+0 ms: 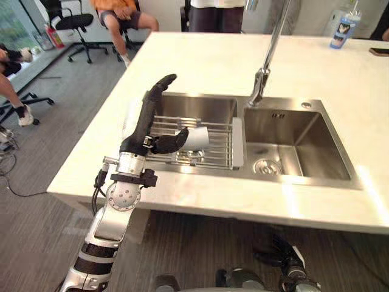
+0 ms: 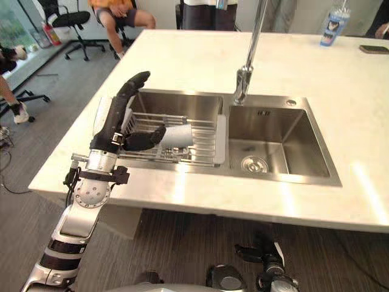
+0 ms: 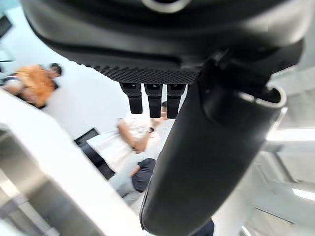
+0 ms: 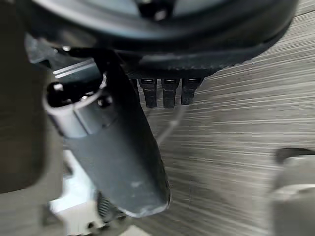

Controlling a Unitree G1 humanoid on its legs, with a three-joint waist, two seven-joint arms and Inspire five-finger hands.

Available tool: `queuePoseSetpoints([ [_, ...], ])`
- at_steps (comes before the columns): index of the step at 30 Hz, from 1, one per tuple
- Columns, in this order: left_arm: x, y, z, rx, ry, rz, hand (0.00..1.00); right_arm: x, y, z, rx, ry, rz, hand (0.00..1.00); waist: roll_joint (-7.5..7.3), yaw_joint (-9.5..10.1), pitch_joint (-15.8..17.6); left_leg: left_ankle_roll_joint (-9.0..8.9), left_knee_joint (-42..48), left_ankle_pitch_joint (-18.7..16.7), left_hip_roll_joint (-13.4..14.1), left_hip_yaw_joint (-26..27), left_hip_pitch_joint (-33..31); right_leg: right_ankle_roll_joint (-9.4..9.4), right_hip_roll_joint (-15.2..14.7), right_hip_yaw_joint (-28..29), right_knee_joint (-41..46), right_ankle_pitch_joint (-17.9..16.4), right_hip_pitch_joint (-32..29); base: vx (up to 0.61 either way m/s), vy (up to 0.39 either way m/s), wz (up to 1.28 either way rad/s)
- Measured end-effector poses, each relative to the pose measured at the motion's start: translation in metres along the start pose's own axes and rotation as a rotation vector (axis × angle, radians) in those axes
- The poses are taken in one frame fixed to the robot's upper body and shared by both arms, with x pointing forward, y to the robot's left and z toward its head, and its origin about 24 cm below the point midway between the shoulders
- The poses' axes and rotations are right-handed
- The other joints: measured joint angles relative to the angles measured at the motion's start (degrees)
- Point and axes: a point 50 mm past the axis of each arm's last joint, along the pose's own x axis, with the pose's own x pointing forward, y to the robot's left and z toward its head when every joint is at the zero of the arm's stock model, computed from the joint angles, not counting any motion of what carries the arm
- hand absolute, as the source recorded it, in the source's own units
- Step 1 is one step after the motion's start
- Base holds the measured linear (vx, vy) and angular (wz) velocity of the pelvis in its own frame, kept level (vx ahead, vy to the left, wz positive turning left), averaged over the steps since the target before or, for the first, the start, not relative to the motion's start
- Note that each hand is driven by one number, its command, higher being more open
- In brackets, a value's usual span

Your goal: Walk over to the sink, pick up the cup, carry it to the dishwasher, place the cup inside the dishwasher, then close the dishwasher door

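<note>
Left of centre, the left hand (image 1: 141,126) stands upright by the sink (image 1: 285,125) — fingers straight, thumb jutting toward the cup (image 1: 196,137) lying on a wire rack (image 1: 220,146). The right hand (image 4: 118,147) hangs relaxed, fingers straight, above the floor (image 4: 236,98).

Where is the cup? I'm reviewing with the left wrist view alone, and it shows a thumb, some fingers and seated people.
Observer: The cup lies on its side on a wire rack in the left basin of the sink.
Operator: Is the left hand holding it?
Observer: No. The left hand is upright before it with fingers straight. Whether the thumb touches the cup is unclear.
Operator: And the right hand?
Observer: The right hand hangs open over the floor.
</note>
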Motion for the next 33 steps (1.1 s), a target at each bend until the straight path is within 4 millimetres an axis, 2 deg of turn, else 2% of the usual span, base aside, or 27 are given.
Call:
queuePoseSetpoints([
  [1,0.004,-0.001,0.003,0.007,-0.019,-0.011,0.90,0.000,0.000,0.000,-0.001,0.000,-0.001,0.90,-0.05,0.01,0.00,0.16,-3.72,0.26,-0.29,0.24,-0.42,0.09,-0.26,-0.14,-0.33,0.00,0.27,0.15,0.040,0.16],
  [2,0.010,-0.003,0.007,0.028,-0.054,-0.033,0.90,0.000,-0.001,-0.001,-0.002,0.008,-0.002,0.90,-0.07,-0.05,-0.05,0.11,-12.92,3.24,-1.45,0.30,-0.66,0.61,-0.62,-0.39,-0.53,-0.01,0.49,0.15,0.078,0.13],
  [3,0.017,-0.008,0.011,0.034,-0.082,-0.061,0.90,0.000,-0.002,-0.007,-0.001,0.035,-0.005,0.90,1.32,-0.17,-0.81,-1.88,-22.28,12.73,-2.45,-0.89,-0.54,2.30,-0.07,-0.32,-0.56,-0.66,0.39,0.15,0.094,0.07],
  [4,0.018,-0.008,0.010,0.041,-0.085,-0.067,0.90,0.000,0.000,-0.009,0.003,0.044,-0.002,0.90,1.07,-0.18,-0.80,-2.63,-22.70,12.57,-2.50,-0.98,-0.08,2.40,-0.16,-0.03,-0.52,-0.72,0.43,0.17,0.108,0.03],
  [5,0.020,-0.013,0.007,0.053,-0.075,-0.098,0.90,0.000,0.006,-0.017,0.020,0.079,0.006,0.90,-0.16,-0.21,-1.00,-2.06,-25.18,13.45,-3.98,-0.92,1.20,2.75,-1.05,0.36,-0.44,-0.82,0.38,0.12,0.086,0.01],
  [6,0.019,-0.018,0.001,0.056,-0.048,-0.130,0.90,-0.002,0.009,-0.021,0.031,0.094,0.008,0.90,-0.70,-0.31,-1.20,-1.58,-27.02,13.99,-5.07,-0.53,1.86,3.22,-2.04,0.65,-0.52,-1.01,0.19,0.12,0.104,0.04],
  [11,0.009,-0.045,-0.020,0.058,0.060,-0.290,0.90,-0.007,0.011,-0.035,0.041,0.148,0.009,0.90,-0.90,-0.86,-1.23,-0.37,-32.81,16.12,-7.92,0.54,5.01,4.13,-4.09,2.94,-0.75,-1.42,0.38,0.05,0.076,0.01],
  [17,0.002,-0.063,-0.029,0.072,0.097,-0.399,0.90,-0.005,0.013,-0.034,0.044,0.145,0.014,0.90,-1.44,-2.38,-1.29,-0.75,-36.56,17.96,-7.89,1.10,6.26,4.64,-3.84,3.35,-1.34,-1.23,-0.13,0.00,-0.015,-0.05],
  [24,-0.008,-0.072,-0.057,0.133,0.223,-0.477,0.90,-0.005,0.013,-0.041,0.034,0.185,0.012,0.90,-2.00,-3.56,-1.59,-1.01,-39.99,19.79,-7.57,1.63,6.55,4.96,-3.29,3.57,-2.72,-0.30,-1.12,0.00,-0.021,-0.03],
  [30,-0.001,-0.072,-0.070,0.201,0.276,-0.490,0.90,-0.003,0.014,-0.038,0.034,0.177,0.017,0.90,-2.08,-3.81,-1.53,-0.30,-41.53,20.71,-8.09,2.29,6.37,5.51,-3.46,3.87,-5.57,1.66,-1.03,-0.01,0.027,-0.04],
  [33,0.004,-0.071,-0.075,0.253,0.290,-0.500,0.90,-0.002,0.016,-0.036,0.034,0.174,0.021,0.90,-2.41,-4.62,-1.25,-0.02,-42.58,21.44,-8.43,2.33,6.36,5.75,-3.70,3.86,-6.14,2.10,-1.55,-0.03,0.019,0.00],
])
